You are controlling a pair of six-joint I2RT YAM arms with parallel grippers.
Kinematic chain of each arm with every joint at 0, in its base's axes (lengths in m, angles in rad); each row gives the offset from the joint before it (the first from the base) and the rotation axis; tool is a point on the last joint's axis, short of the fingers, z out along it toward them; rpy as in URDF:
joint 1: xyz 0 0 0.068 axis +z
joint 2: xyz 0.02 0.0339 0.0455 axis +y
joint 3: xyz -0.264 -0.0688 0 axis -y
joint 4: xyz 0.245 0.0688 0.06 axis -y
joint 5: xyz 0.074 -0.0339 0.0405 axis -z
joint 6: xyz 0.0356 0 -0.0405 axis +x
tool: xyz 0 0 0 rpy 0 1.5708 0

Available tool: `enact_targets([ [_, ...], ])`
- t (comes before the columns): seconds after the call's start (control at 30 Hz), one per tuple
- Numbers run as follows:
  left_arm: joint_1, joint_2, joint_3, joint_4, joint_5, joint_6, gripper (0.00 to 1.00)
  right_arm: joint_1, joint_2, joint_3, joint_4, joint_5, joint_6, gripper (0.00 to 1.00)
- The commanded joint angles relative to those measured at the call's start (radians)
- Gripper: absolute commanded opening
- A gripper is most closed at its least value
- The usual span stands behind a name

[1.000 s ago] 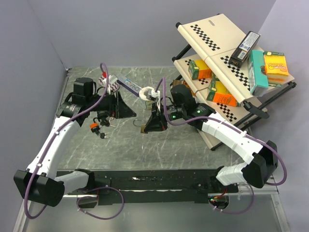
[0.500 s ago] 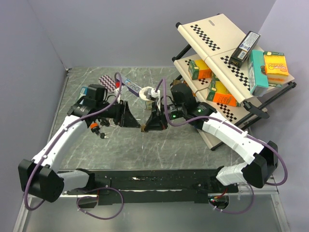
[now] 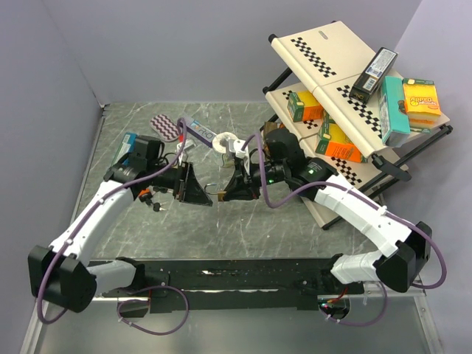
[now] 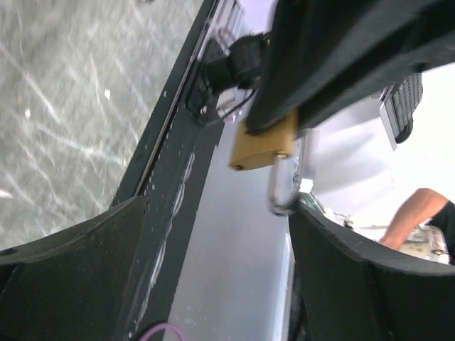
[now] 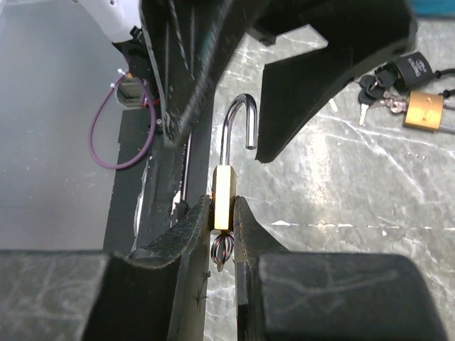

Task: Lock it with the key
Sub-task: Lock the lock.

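Note:
My right gripper (image 5: 222,207) is shut on a small brass padlock (image 5: 224,193), held above the table with its open steel shackle (image 5: 238,121) pointing at the left arm. A key ring (image 5: 222,249) hangs from the lock's bottom between my fingers; the key itself is mostly hidden. My left gripper (image 4: 217,207) is open, its fingers standing on either side of the shackle (image 4: 281,186) without touching it. From above, the left gripper (image 3: 199,193) and right gripper (image 3: 234,190) face each other with the padlock (image 3: 220,195) between them.
A second brass padlock (image 5: 424,110) with a bunch of keys (image 5: 384,89) lies on the table under the left arm. A purple brush (image 3: 166,127) and white ring (image 3: 223,141) lie behind. A slanted rack (image 3: 346,96) of boxes stands at right.
The left arm has moved slightly lower beside the held padlock, and its open fingers now flank the shackle. The right arm has barely moved.

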Motion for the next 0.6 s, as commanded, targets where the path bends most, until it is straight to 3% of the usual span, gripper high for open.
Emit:
enact_targets([
  [0.0,0.007,-0.064,0.007,0.146,0.04,-0.093,0.87,0.009,-0.043,0.03,0.06,-0.049,-0.02,0.0],
  [0.3,0.015,-0.021,0.055,0.19,-0.011,-0.176,0.88,0.015,-0.05,0.021,0.041,-0.062,-0.033,0.0],
  [0.57,0.041,0.014,-0.031,0.272,0.015,-0.279,0.91,0.032,-0.067,0.022,0.02,-0.042,-0.079,0.0],
])
